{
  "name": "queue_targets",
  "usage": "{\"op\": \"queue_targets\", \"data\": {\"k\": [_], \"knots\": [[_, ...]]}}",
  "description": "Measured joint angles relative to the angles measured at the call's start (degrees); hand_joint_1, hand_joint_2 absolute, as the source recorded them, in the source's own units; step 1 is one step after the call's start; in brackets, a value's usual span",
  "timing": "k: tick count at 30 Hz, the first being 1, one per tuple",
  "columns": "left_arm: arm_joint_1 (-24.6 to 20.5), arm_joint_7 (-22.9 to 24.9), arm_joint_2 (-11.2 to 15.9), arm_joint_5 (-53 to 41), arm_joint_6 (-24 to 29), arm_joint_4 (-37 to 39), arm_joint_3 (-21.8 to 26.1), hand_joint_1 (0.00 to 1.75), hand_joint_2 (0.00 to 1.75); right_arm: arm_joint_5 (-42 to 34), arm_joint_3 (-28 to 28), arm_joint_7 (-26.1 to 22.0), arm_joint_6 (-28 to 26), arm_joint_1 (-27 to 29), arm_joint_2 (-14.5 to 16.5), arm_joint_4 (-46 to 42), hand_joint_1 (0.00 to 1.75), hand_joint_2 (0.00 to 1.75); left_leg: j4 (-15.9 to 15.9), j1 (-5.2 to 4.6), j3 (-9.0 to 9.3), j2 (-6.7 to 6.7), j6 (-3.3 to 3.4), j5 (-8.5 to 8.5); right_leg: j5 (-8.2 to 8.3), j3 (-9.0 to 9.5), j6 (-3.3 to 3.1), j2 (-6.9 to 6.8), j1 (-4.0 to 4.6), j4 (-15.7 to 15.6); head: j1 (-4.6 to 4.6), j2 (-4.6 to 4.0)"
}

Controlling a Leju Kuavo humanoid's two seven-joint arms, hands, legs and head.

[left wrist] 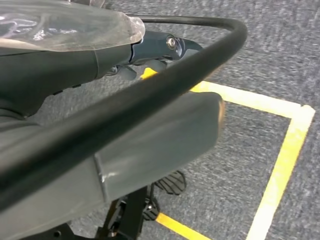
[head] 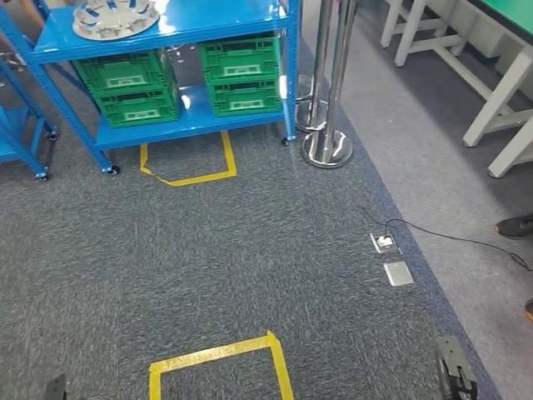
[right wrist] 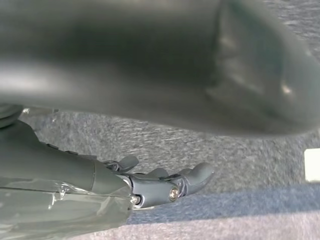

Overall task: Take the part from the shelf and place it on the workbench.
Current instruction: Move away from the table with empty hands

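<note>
A: Which step is this?

B: The approach, I judge. The blue shelf (head: 188, 25) stands well ahead across grey carpet; the round grey part (head: 113, 17) lies near its top level's left end.

A: The hands?

B: Right hand (right wrist: 158, 185) hangs, fingers (right wrist: 198, 175) spread, holding nothing. Left hand (left wrist: 151, 47): also holding nothing. Next calls for walking closer.

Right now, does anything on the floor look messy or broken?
Nothing looks broken or spilled. The only loose things are the peeling yellow tape by the shelf and a black cable trailing across the carpet from the floor socket. The green crates sit tidily on the blue shelf.
</note>
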Motion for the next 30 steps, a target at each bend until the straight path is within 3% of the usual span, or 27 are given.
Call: {"op": "queue_targets", "data": {"k": [1, 2, 4, 6, 8, 9, 11, 13, 15, 17, 19, 21, 23, 24, 25, 26, 28, 30], "knots": [[0.11, 0.0, 0.07, -0.02, 0.01, 0.01, 0.0, 0.0, 0.0, -0.06, -0.02, 0.09, 0.04, 0.06, 0.08, 0.26, 0.0, 0.0, -0.02, 0.12, -0.26, -0.69, -0.35, 0.17, 0.04, 0.18, -0.32, -0.73, 0.03, -0.11, -0.12, 0.0], [0.27, 0.01, 0.11, -0.05, 0.01, 0.01, 0.0, 0.0, 0.0, -0.14, -0.07, 0.22, 0.08, 0.03, 0.17, 0.5, 0.0, 0.0, 0.17, 0.2, -0.48, -0.48, -0.71, 0.13, 0.18, 0.37, -0.68, -1.48, 0.06, -0.25, -0.21, 0.0], [0.3, 0.01, 0.2, -0.12, -0.02, 0.01, 0.0, 0.0, 0.0, -0.28, -0.32, 0.45, 0.24, -0.01, 0.3, 0.92, 0.0, 0.0, 3.42, 0.08, -2.19, 2.72, -1.34, -1.73, 0.51, 0.62, -1.42, -3.04, 0.04, -0.66, -0.92, 0.0], [0.02, 0.02, 0.21, -0.15, -0.08, 0.0, 0.0, 0.0, 0.0, -0.41, -0.56, 0.66, 0.43, 0.38, 0.33, 1.45, 0.0, 0.0, 11.1, -0.02, -6.04, 6.44, -1.75, -5.5, 0.54, 0.65, -1.82, -4.73, 0.3, -0.82, -1.93, 0.0], [-0.03, 0.02, 0.04, -0.14, -0.14, 0.0, 0.0, 0.0, 0.0, -0.5, -0.76, 0.84, 0.55, 0.84, 0.35, 2.08, 0.0, 0.0, 17.34, 0.05, -9.32, 7.35, -1.92, -7.46, 0.41, 0.64, -1.97, -6.53, 0.51, -0.82, -2.38, 0.0], [0.03, 0.02, -0.05, -0.14, -0.15, 0.0, 0.0, 0.0, 0.0, -0.52, -0.88, 0.89, 0.57, 0.94, 0.38, 2.31, 0.0, 0.0, 17.42, 0.06, -9.41, 7.5, -1.87, -6.85, 0.33, 0.67, -2.0, -7.34, 0.57, -0.82, -2.54, 0.0], [0.11, 0.02, -0.09, -0.15, -0.16, 0.0, 0.0, 0.0, 0.0, -0.53, -1.13, 0.92, 0.62, 0.96, 0.45, 2.61, 0.0, 0.0, 10.96, -0.09, -5.98, 8.5, -1.41, -3.32, 0.13, 0.89, -1.93, -8.79, 0.68, -0.83, -2.91, 0.0], [-0.01, 0.01, 0.04, -0.15, -0.23, 0.0, 0.0, 0.0, 0.0, -0.58, -1.32, 0.94, 0.89, 0.96, 0.54, 2.79, 0.0, 0.0, 2.91, -0.65, -1.69, 10.89, -0.55, -0.62, -0.24, 1.24, -1.63, -10.03, 0.98, -0.81, -3.25, 0.0], [-0.1, -0.01, 0.16, -0.14, -0.39, 0.0, 0.0, 0.0, 0.0, -0.71, -1.4, 1.03, 1.32, 0.94, 0.61, 2.99, 0.0, 0.0, 0.15, -1.14, -0.34, 11.63, 0.18, -0.19, -0.59, 1.61, -1.16, -11.16, 1.18, -0.88, -3.23, 0.0], [-0.02, -0.02, 0.21, -0.08, -0.5, 0.0, 0.0, 0.0, 0.0, -0.8, -1.42, 1.09, 1.66, 0.83, 0.69, 3.13, 0.0, 0.0, -0.18, -1.05, -0.21, 10.19, 0.77, 0.02, -0.94, 2.01, -0.54, -11.82, 1.13, -1.0, -3.01, 0.0], [0.02, -0.03, 0.23, 0.01, -0.51, 0.0, 0.0, 0.0, 0.0, -0.82, -1.44, 1.09, 1.81, 0.71, 0.75, 3.24, 0.0, 0.0, -0.72, -0.73, 0.17, 9.02, 1.39, 0.29, -2.7, 1.31, -0.02, -9.4, 0.97, 1.2, -2.64, 0.0], [-0.08, -0.04, 0.21, 0.04, -0.52, 0.0, 0.0, 0.0, 0.0, -0.85, -1.46, 1.15, 1.84, 0.75, 0.77, 3.51, 0.0, 0.0, -0.89, -0.62, 0.33, 7.84, 1.83, 0.39, -6.5, -1.92, 0.2, -5.99, 0.85, 8.52, -2.01, 0.0], [-0.12, -0.04, 0.12, 0.04, -0.56, 0.0, 0.0, 0.0, 0.0, -0.89, -1.48, 1.28, 1.86, 1.01, 0.78, 3.84, 0.0, 0.0, -0.85, -0.69, 0.36, 6.26, 2.0, 0.38, -8.93, -5.51, 0.31, -4.93, 0.87, 15.85, -1.44, 0.0], [-0.09, -0.04, 0.05, 0.04, -0.58, 0.0, 0.0, 0.0, 0.0, -0.9, -1.48, 1.33, 1.87, 1.13, 0.8, 3.97, 0.0, 0.0, -0.8, -0.71, 0.41, 5.4, 2.0, 0.37, -8.4, -6.11, 0.34, -4.8, 0.86, 16.61, -1.21, 0.0], [-0.07, -0.04, -0.01, 0.04, -0.6, 0.0, 0.0, 0.0, 0.0, -0.9, -1.48, 1.35, 1.87, 1.18, 0.81, 4.05, 0.0, 0.0, -0.73, -0.7, 0.51, 4.55, 1.97, 0.34, -6.72, -5.63, 0.35, -4.65, 0.8, 14.96, -0.97, 0.0], [-0.07, -0.04, -0.05, 0.04, -0.6, 0.0, 0.0, 0.0, 0.0, -0.9, -1.49, 1.36, 1.9, 1.16, 0.83, 4.1, 0.0, 0.0, -0.6, -0.67, 0.61, 3.71, 1.87, 0.27, -4.2, -4.15, 0.34, -4.14, 0.68, 11.16, -0.74, 0.0], [-0.13, -0.05, -0.09, 0.06, -0.59, 0.0, 0.0, 0.0, 0.0, -0.89, -1.51, 1.4, 2.02, 1.12, 0.84, 4.25, 0.0, 0.0, -0.16, -0.68, 0.52, 2.12, 1.51, 0.09, -0.77, -0.89, 0.22, -1.51, 0.27, 3.28, -0.31, 0.0], [-0.2, -0.08, -0.1, 0.1, -0.57, 0.0, 0.0, 0.0, 0.0, -0.93, -1.52, 1.35, 2.2, 1.07, 0.88, 4.41, 0.0, 0.0, 0.17, -0.61, -0.02, 0.7, 0.88, 0.18, -0.36, 0.36, -0.11, 0.12, 0.16, 0.2, -0.29, 0.0]]}}
